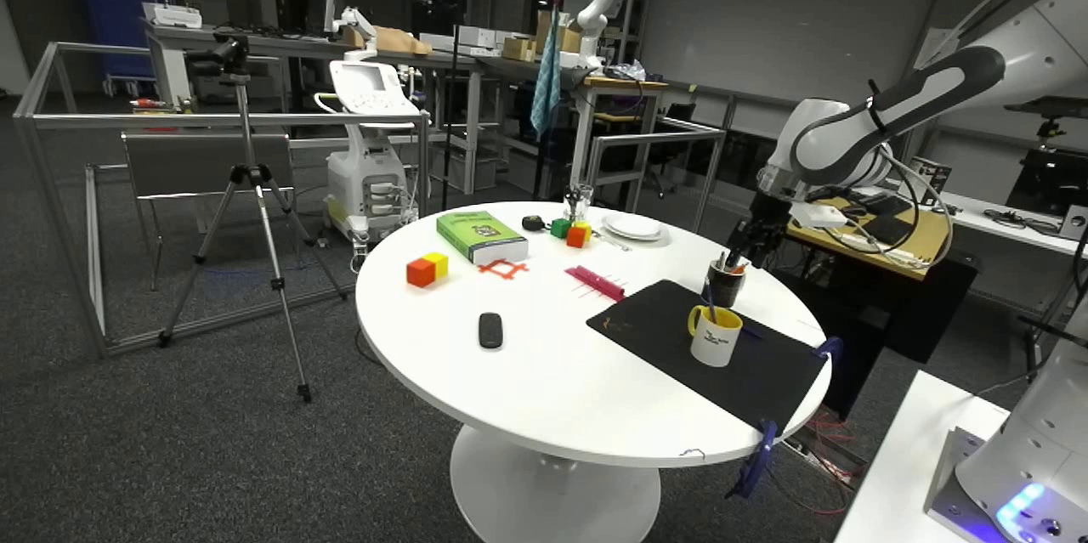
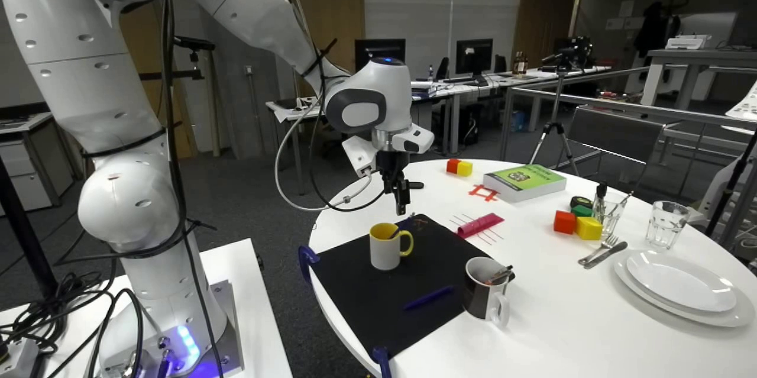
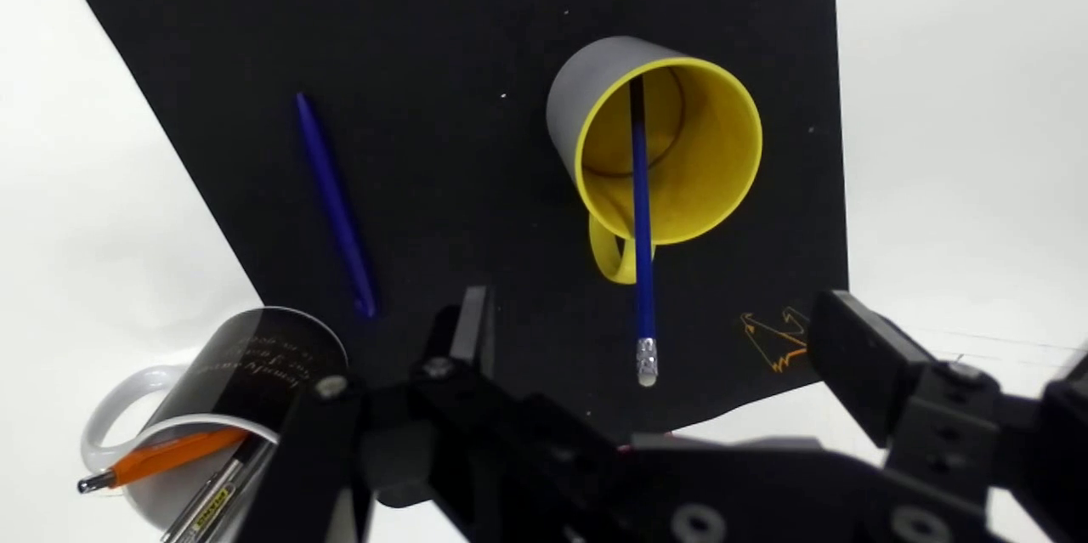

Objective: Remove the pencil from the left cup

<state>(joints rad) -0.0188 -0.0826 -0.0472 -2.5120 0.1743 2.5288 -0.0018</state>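
A dark mug with a white handle (image 3: 255, 364) lies at lower left in the wrist view. It holds an orange pen (image 3: 174, 456) and a silver one, and shows in both exterior views (image 1: 724, 288) (image 2: 475, 295). The left cup, a white mug with yellow inside (image 3: 595, 93), stands on the black mat. A blue pencil (image 3: 642, 186) leans in that mug, its eraser end pointing at my gripper. My gripper (image 3: 659, 322) is open and empty above the mat, with the pencil's end between its fingers in the wrist picture; it also shows in an exterior view (image 2: 402, 197).
A blue pen (image 3: 336, 203) lies on the black mat (image 2: 366, 295) between the mugs. Blue clamps (image 2: 307, 261) hold the mat at the table edge. A pink object (image 2: 480, 225), a green book (image 2: 526, 180), cubes (image 2: 565, 222), glasses (image 2: 665, 224) and plates (image 2: 627, 283) stand farther off.
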